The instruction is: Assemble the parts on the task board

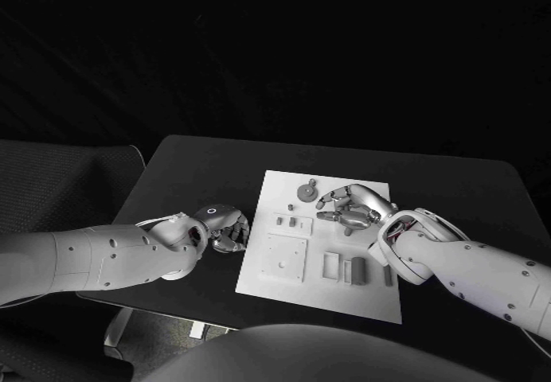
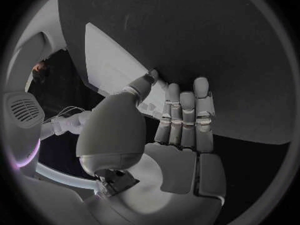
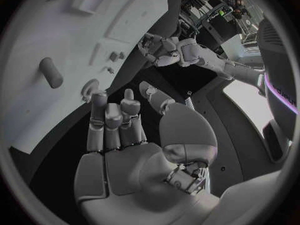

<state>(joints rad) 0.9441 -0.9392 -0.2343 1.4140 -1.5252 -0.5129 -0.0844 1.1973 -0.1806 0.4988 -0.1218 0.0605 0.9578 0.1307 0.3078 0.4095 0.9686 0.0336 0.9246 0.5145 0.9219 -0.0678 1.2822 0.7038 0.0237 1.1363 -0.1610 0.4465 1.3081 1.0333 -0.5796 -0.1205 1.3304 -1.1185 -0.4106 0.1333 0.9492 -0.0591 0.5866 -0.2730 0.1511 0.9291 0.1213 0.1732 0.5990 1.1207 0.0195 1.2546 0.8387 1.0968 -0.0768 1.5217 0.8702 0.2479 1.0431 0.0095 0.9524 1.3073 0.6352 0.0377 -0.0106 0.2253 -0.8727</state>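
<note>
The white task board [image 1: 324,280] lies in the middle of the black table. A round grey part [image 1: 308,191] sits near its far edge, with small pieces [image 1: 287,221] just nearer. My right hand [image 1: 353,208] hovers over the board's far right area, fingers partly curled and holding nothing. In the right wrist view its fingertips [image 3: 100,102] reach close to the round part [image 3: 92,87], and a short grey cylinder [image 3: 51,72] lies on the board [image 3: 37,30] beside it. My left hand [image 1: 226,229] rests off the board's left edge, fingers [image 2: 184,115] curled inward, nothing in it.
A square plate [image 1: 283,259] and several rectangular blocks or slots [image 1: 345,269] occupy the board's near half. Bare black table [image 1: 207,171] stretches beyond and to both sides of the board. The table's near edge runs just below the board.
</note>
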